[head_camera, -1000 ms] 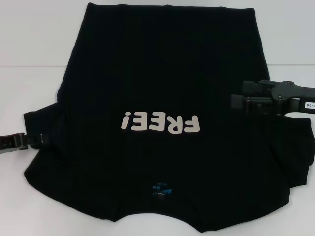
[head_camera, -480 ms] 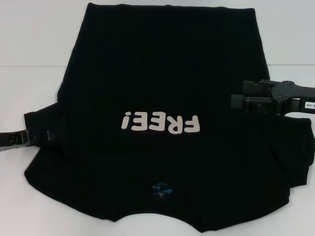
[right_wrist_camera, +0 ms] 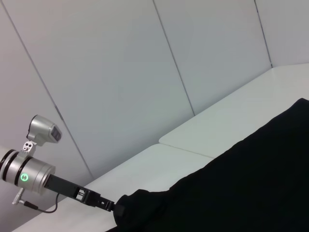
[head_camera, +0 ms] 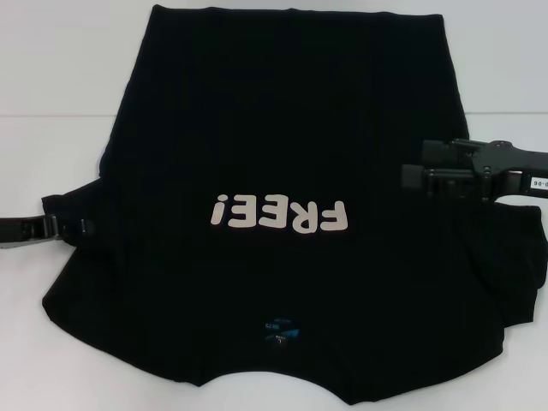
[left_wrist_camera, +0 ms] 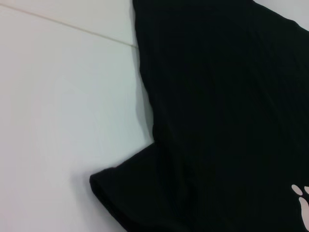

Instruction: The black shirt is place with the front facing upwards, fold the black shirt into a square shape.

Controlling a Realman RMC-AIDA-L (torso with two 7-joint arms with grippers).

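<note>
The black shirt (head_camera: 282, 111) lies spread flat on the white table, front up, with its white "FREE!" letters (head_camera: 280, 214) in the middle and a small blue neck label (head_camera: 281, 330) near the front edge. My left gripper (head_camera: 64, 228) is low at the far left, against the edge of the left sleeve (head_camera: 73, 205). The right wrist view shows the left gripper (right_wrist_camera: 116, 209) touching that sleeve's edge. Over the shirt's right side my right gripper (head_camera: 411, 167) hovers open, holding nothing, just beyond the right sleeve (head_camera: 514, 265). The left wrist view shows the sleeve (left_wrist_camera: 125, 193), the shirt and the white table.
The white table (head_camera: 60, 86) shows to the left and right of the shirt, with a thin seam (left_wrist_camera: 72, 30) across it. Pale wall panels (right_wrist_camera: 120, 72) stand behind the table in the right wrist view.
My left gripper has moved up and to the right, in against the left sleeve's edge. The right gripper and the rest of the shirt have stayed where they were.
</note>
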